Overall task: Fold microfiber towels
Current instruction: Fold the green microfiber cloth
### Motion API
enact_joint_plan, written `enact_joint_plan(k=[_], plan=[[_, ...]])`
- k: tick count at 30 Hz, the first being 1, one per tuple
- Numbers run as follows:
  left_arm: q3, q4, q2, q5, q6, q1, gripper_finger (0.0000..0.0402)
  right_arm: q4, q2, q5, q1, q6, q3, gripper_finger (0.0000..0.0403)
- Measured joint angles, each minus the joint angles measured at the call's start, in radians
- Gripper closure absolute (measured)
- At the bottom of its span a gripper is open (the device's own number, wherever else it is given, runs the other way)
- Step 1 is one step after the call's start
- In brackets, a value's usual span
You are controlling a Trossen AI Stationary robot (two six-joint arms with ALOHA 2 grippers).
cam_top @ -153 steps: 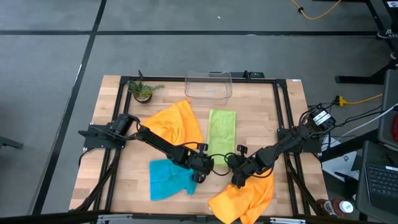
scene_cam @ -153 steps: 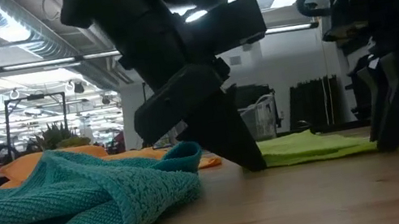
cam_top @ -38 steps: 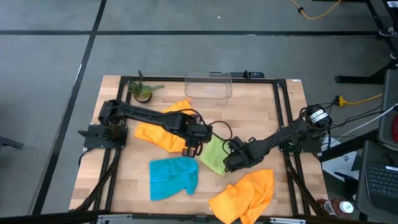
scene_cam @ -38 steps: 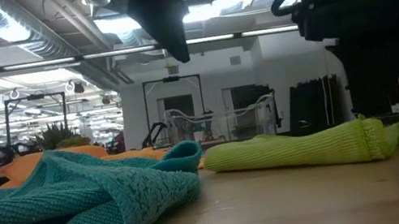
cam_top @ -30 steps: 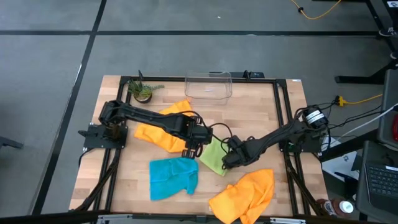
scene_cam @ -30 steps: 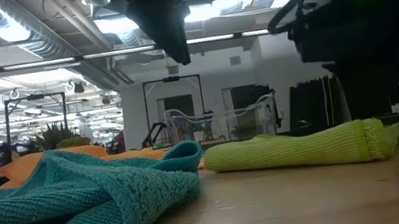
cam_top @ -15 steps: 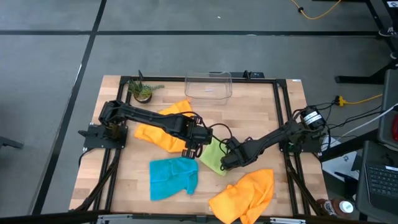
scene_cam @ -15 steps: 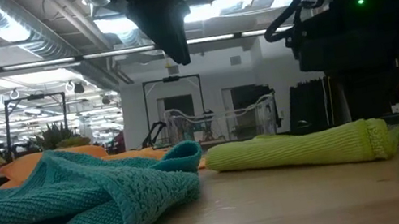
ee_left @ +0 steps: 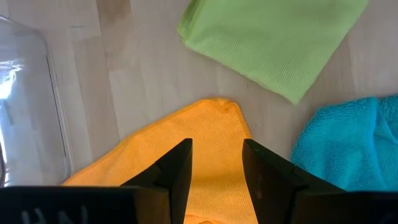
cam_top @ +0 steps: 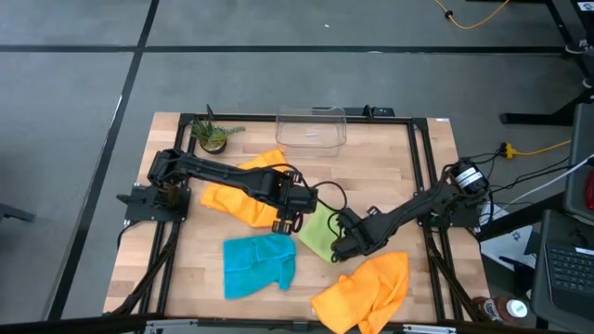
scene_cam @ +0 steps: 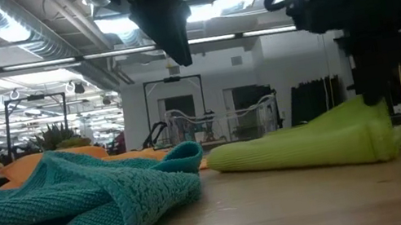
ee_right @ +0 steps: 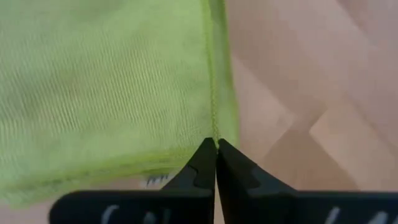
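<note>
Four towels are spread over the wooden table [cam_top: 390, 167], and places are given here relative to the lime green towel [cam_top: 317, 234], which lies folded near the table's middle; its end toward the front edge is pinched by the right gripper [cam_top: 336, 249], whose fingers are pressed fully together on the hem, as is seen in the right wrist view [ee_right: 216, 144]; in the low view that end of the green towel [scene_cam: 313, 142] is raised off the wood while the rest lies flat; the left gripper [cam_top: 288, 223] is held just to the left of the green towel, above the corner of one orange towel [cam_top: 243, 190], with its fingers [ee_left: 177, 168] parted and nothing between them; that orange towel [ee_left: 199, 134] stretches away to the green towel's left and rear; the teal blue towel [cam_top: 258, 264] lies crumpled to the front left of the green one; the second orange towel [cam_top: 364, 289] lies bunched to its front right, at the table's front edge; a clear plastic bin [cam_top: 311, 128] stands well behind the green towel, and a small potted plant [cam_top: 213, 135] is set at the rear left corner.
</note>
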Motion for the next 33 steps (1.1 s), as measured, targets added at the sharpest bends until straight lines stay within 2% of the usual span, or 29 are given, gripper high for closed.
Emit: enact_joint_plan(k=[4, 10, 15, 22, 29, 33], plan=[[0.0, 0.0, 0.0, 0.0, 0.001, 0.003, 0.0268, -0.018, 0.0, -0.045, 0.024, 0.056, 0.003, 0.0397], [0.0, 0.007, 0.0, 0.0, 0.001, 0.003, 0.0268, -0.024, 0.0, 0.011, 0.033, 0.065, -0.006, 0.0382], [0.0, 0.007, 0.0, 0.0, -0.003, 0.003, 0.0268, -0.029, 0.0, 0.065, 0.029, -0.002, -0.006, 0.0334], [0.0, 0.002, 0.0, 0.0, -0.007, 0.003, 0.0268, -0.109, 0.0, 0.077, 0.011, 0.019, 0.002, 0.0268], [-0.001, -0.273, -0.034, 0.003, -0.022, -0.017, 0.0268, -0.173, -0.015, 0.118, 0.085, 0.016, 0.035, 0.0261], [-0.013, -0.31, -0.088, 0.042, 0.001, -0.024, 0.0268, -0.167, -0.024, 0.165, 0.129, 0.031, 0.035, 0.0261]])
